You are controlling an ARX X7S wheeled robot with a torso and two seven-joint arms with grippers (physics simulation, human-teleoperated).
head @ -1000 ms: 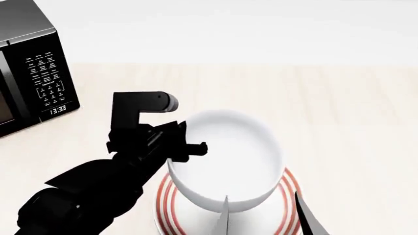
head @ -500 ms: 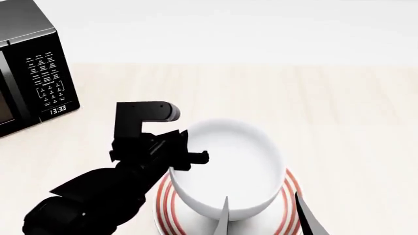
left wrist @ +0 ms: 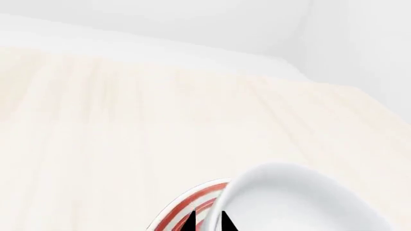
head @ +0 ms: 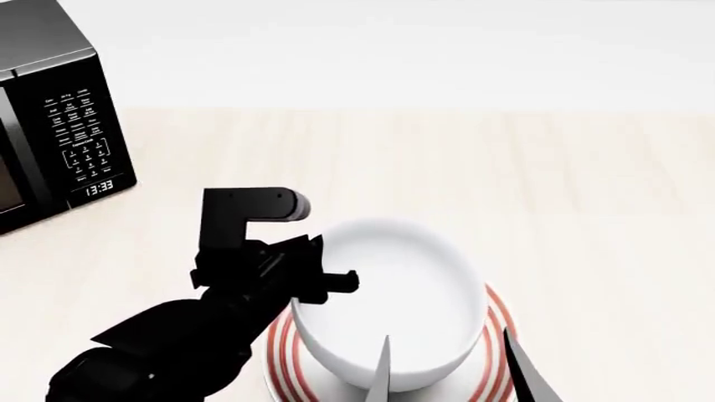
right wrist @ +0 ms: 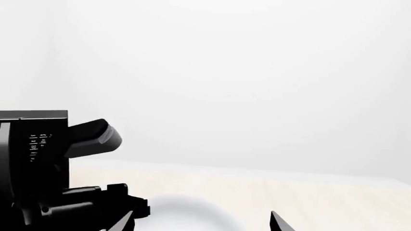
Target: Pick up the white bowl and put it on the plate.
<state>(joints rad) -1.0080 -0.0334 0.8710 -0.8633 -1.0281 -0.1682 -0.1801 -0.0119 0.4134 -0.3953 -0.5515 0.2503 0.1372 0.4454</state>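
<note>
The white bowl (head: 391, 293) hangs low over the plate (head: 495, 322), hiding most of it, and I cannot tell whether they touch. The plate's red rings show at the bowl's left and right. My left gripper (head: 304, 286) is shut on the bowl's left rim. In the left wrist view its two black fingertips (left wrist: 188, 222) stand one on each side of the bowl's (left wrist: 301, 202) wall, with the plate (left wrist: 192, 204) beneath. My right gripper (head: 450, 375) is open at the near edge, its tips either side of the bowl's near part and holding nothing. In the right wrist view it (right wrist: 200, 224) frames the bowl (right wrist: 186, 214).
A black microwave (head: 56, 109) stands at the back left of the pale wooden counter (head: 581, 193). A white wall runs behind the counter.
My left gripper has come down and slightly toward me with the bowl, bringing it lower over the plate. The right gripper has stayed put.
</note>
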